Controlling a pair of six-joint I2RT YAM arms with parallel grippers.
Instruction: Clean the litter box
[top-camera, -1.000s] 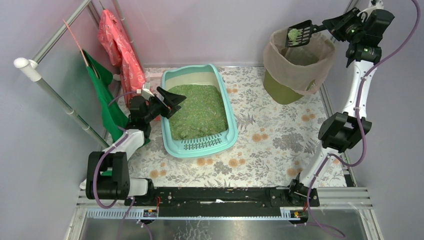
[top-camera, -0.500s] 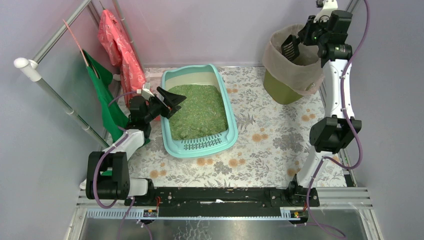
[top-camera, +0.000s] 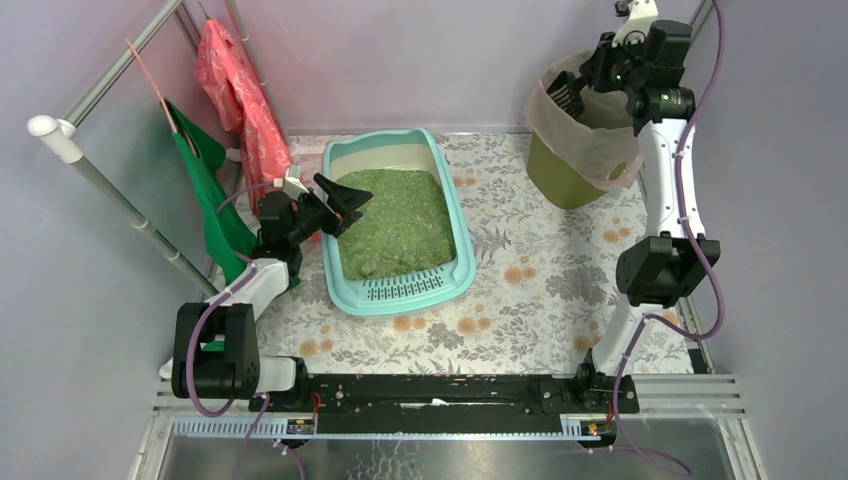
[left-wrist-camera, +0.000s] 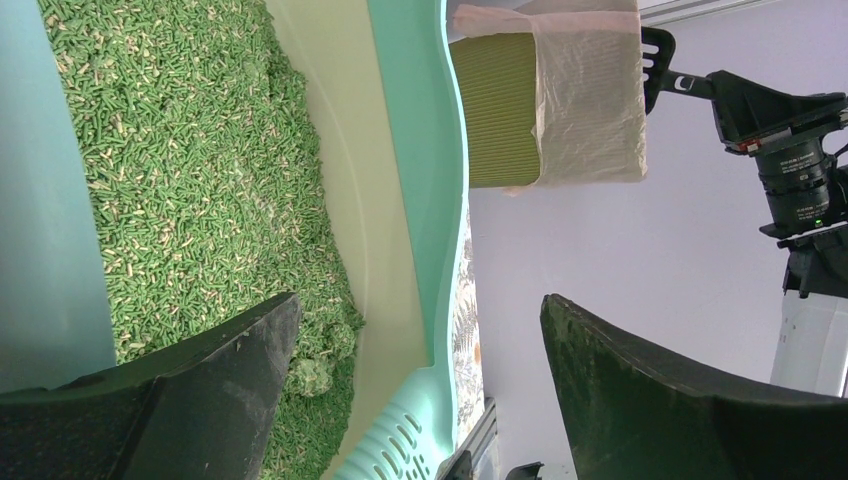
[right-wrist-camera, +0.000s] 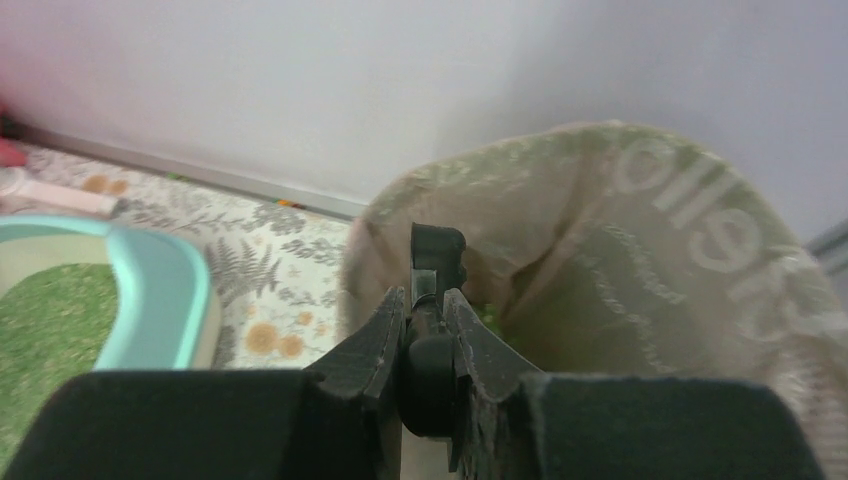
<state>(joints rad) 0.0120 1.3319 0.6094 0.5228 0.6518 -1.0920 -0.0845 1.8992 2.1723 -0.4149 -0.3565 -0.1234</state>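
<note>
Your right tool (right-wrist-camera: 427, 335) pinches the scoop (top-camera: 566, 92) tipped into the bin (top-camera: 558, 172), far right desk corner; left tool (top-camera: 345, 203) spread; litter box (top-camera: 463, 240) full, most scooping likely left

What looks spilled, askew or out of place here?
Nothing stands out. Litter lies inside the litter box, the lined bin stands upright, and the right gripper holds the scoop over its mouth. No granules visible on the mat.

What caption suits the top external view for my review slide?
Right gripper holds a black scoop tilted into the bag-lined bin; open left gripper hovers over the litter box.
</note>
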